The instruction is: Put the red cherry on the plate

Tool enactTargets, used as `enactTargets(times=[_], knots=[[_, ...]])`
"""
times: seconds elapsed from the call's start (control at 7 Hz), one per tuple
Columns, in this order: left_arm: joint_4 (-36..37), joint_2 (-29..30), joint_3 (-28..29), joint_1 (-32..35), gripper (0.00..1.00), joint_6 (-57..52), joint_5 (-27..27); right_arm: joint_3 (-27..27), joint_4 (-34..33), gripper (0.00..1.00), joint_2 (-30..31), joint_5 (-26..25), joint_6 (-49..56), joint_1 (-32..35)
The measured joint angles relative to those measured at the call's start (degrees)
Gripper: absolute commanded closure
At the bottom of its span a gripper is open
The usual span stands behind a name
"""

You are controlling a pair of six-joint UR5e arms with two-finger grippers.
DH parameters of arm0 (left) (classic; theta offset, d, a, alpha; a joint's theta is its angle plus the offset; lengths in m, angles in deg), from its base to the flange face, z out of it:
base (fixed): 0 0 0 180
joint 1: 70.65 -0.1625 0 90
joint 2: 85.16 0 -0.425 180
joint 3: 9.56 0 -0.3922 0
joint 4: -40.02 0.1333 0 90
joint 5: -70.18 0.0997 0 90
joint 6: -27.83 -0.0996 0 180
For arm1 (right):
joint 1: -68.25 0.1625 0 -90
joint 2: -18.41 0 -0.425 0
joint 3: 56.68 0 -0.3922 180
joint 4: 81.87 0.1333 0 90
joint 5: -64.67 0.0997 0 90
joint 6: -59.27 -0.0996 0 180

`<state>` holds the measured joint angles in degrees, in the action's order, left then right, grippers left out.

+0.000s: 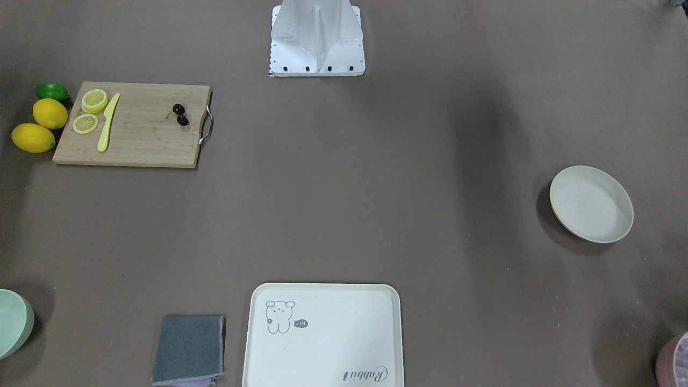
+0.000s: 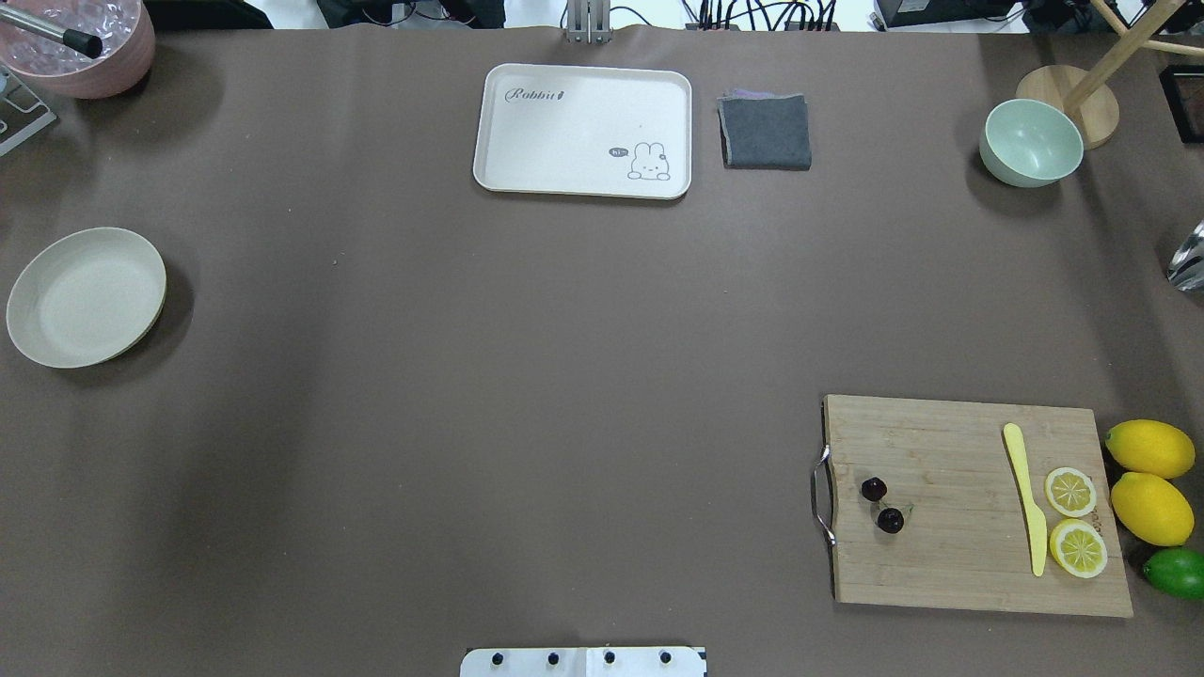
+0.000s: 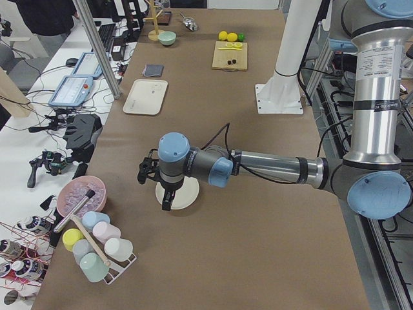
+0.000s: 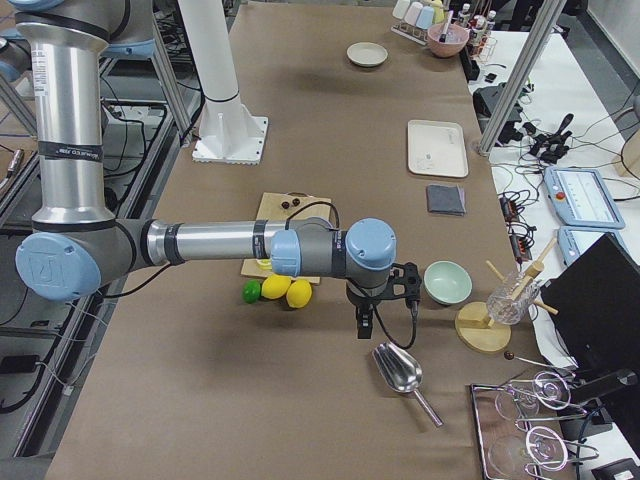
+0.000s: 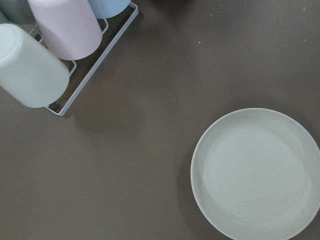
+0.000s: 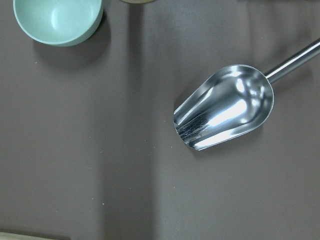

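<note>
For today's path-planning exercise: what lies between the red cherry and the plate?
In the overhead view, only the board's metal handle, then bare table, separates the red cherry from the plate.

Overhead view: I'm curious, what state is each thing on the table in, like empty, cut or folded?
plate, empty, upright
red cherry, lying on the cutting board, not on the plate
tray, empty
green bowl, empty, upright
cloth, folded
lemon slices, cut, flat on the cutting board
two lemons, whole
</note>
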<state>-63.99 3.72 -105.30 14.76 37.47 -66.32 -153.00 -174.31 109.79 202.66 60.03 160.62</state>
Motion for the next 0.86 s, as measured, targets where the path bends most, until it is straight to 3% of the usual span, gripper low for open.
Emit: enactTargets(times=[0.57,0.86], knots=[[-24.4,3.1,18.2,-7.7,0.02,9.4,-1.1,0.0,0.1,0.0,0.2,-0.1,0.1,0.1],[-28.8,3.4,21.7,-12.5,0.02,12.9,-0.8,0.0,0.0,0.0,0.2,-0.1,0.0,0.1]])
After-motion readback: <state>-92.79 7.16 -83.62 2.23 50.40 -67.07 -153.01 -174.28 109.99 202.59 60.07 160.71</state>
